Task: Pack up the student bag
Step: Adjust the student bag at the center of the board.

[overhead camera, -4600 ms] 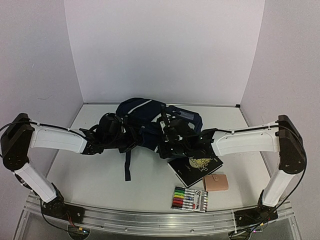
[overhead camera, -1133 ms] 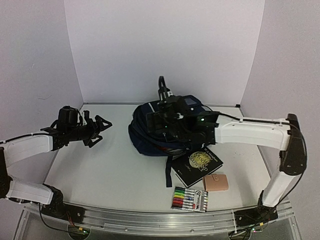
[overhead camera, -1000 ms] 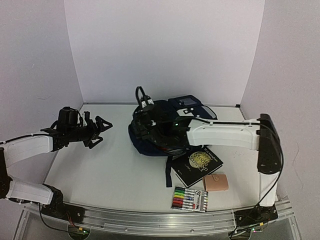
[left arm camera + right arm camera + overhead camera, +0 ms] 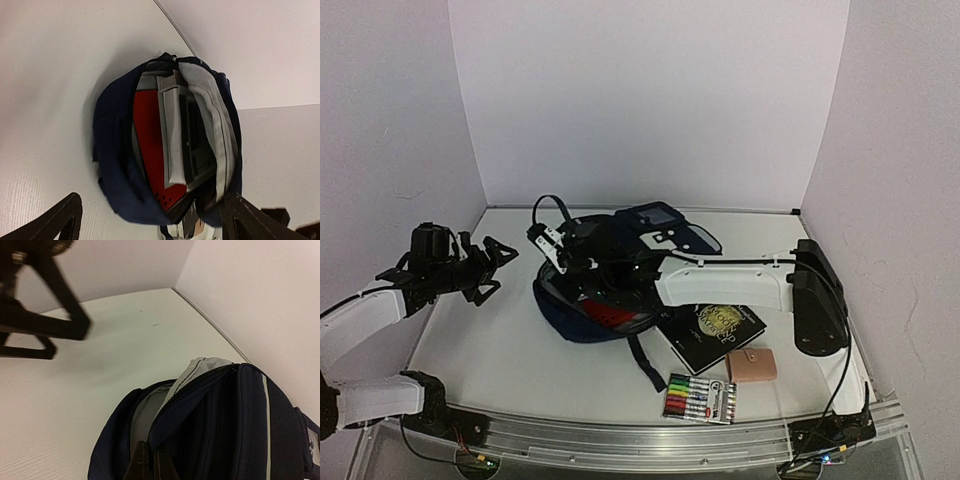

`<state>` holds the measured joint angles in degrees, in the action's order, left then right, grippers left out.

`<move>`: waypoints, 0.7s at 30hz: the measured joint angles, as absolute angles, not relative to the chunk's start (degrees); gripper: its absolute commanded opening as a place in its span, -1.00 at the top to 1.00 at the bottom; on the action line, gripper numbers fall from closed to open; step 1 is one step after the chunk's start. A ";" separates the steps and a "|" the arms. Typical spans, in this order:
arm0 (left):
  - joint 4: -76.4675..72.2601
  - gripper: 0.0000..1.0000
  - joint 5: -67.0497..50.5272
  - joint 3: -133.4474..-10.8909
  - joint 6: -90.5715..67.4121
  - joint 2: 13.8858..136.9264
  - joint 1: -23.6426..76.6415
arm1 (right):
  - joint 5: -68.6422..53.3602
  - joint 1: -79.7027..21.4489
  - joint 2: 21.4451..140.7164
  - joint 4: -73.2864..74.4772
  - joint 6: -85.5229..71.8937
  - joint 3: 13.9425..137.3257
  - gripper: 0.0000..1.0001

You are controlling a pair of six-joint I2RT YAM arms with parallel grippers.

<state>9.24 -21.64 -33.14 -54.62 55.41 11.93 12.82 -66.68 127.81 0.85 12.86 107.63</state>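
The student bag point(image 4: 582, 300) is lying mid-table on its side. Its long axis is running roughly left-right, the mouth at the left end and gaping toward the left arm. A red item point(image 4: 150, 135) and grey lining are showing inside.

The right arm is reaching across over the bag. In the right wrist view the right end effector point(image 4: 151, 466) is pressed together at the zipper rim of the mouth and looks to be pinching the fabric there, propping the opening up.

The left end effector point(image 4: 498, 268) is hovering off the table just left of the bag. It is spread wide, holding nothing and aimed straight into the mouth.

The black book point(image 4: 715, 325), tan wallet point(image 4: 752, 365) and marker pack point(image 4: 700, 398) are sitting on the table at the bag's near-right side, unpacked.

Judgement on the key geometry: the mouth is facing the left arm, but the loose items are lying on the opposite side, nearer the right arm's base. The right arm is tied up at the rim, so the free left arm is likely doing the loading. It would be reaching past the bag's near side to pick, then feeding in along the long axis. The risk is the rim slipping and the mouth collapsing.
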 measured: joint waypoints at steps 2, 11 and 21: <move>11.03 -0.99 -21.29 -33.44 -53.95 54.45 10.18 | 9.95 -69.70 125.54 0.84 12.75 105.43 1.00; 16.76 -0.99 -16.75 -37.59 -50.32 52.08 7.96 | 6.37 -81.18 116.09 0.70 4.21 91.22 -0.82; 20.69 -0.99 -16.88 -37.78 -48.83 58.23 7.90 | 19.85 -72.13 97.24 3.08 -28.99 75.98 -0.97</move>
